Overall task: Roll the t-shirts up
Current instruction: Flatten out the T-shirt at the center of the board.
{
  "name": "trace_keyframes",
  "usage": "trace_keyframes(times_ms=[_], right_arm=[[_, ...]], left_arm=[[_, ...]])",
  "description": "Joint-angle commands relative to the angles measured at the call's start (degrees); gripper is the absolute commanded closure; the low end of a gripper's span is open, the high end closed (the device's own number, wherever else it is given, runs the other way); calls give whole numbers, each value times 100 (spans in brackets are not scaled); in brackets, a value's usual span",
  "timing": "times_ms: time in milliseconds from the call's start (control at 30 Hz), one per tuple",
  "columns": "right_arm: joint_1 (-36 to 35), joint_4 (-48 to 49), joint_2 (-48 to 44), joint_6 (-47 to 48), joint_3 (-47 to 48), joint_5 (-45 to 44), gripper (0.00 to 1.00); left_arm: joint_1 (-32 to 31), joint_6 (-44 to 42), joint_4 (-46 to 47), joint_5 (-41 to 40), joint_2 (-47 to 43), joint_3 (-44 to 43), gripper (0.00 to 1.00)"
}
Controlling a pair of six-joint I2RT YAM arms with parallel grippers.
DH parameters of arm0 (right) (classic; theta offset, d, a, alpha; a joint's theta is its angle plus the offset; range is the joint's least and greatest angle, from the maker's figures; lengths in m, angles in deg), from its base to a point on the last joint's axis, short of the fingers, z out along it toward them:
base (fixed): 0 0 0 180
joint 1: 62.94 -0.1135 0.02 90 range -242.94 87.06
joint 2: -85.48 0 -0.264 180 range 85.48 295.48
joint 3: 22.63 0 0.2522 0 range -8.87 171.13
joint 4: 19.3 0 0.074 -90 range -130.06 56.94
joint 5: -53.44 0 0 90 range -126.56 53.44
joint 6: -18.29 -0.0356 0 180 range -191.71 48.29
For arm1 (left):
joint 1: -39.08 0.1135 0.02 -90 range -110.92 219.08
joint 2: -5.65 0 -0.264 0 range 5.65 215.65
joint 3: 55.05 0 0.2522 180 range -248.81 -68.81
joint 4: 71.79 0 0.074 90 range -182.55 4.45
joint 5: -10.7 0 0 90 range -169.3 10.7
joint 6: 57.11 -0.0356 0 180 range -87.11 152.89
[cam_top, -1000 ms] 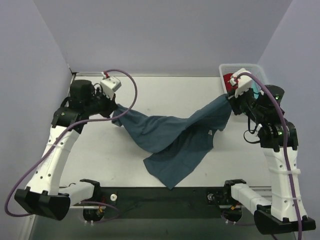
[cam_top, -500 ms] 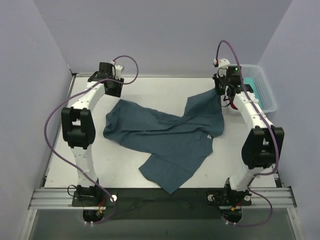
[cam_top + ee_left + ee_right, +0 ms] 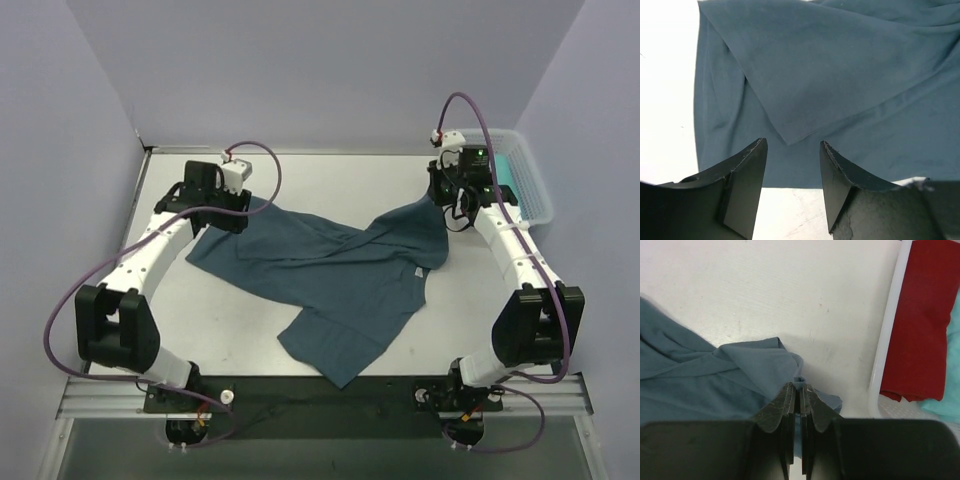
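Currently pinches t-shirt (image 3: 330, 270) at two o'clock corner in closed right pincer (image 3: 799, 388), holds empty left pincer (image 3: 792, 143) agape over ten o'clock edge.

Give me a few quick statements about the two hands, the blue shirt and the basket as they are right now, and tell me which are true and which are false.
1. The left hand is open, with nothing between its fingers. True.
2. The right hand is open over bare table. False: it is shut, pinching a bit of the t-shirt at the shirt's far right corner.
3. The t-shirt is rolled into a tight bundle. False: it lies spread out and rumpled, with parts folded over each other.
4. A red cloth lies in the basket beside the right hand. True.
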Motion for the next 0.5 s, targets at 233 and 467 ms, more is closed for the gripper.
trace_keyframes(times_ms=[233,467], right_arm=[[-95,-180,-234,-120,-278,276,100],[-104,-198,-331,-59,-454,268,100]], left_arm=[[111,1203,22,160,1118,175,54],[112,1185,-39,-95,1698,-89,59]])
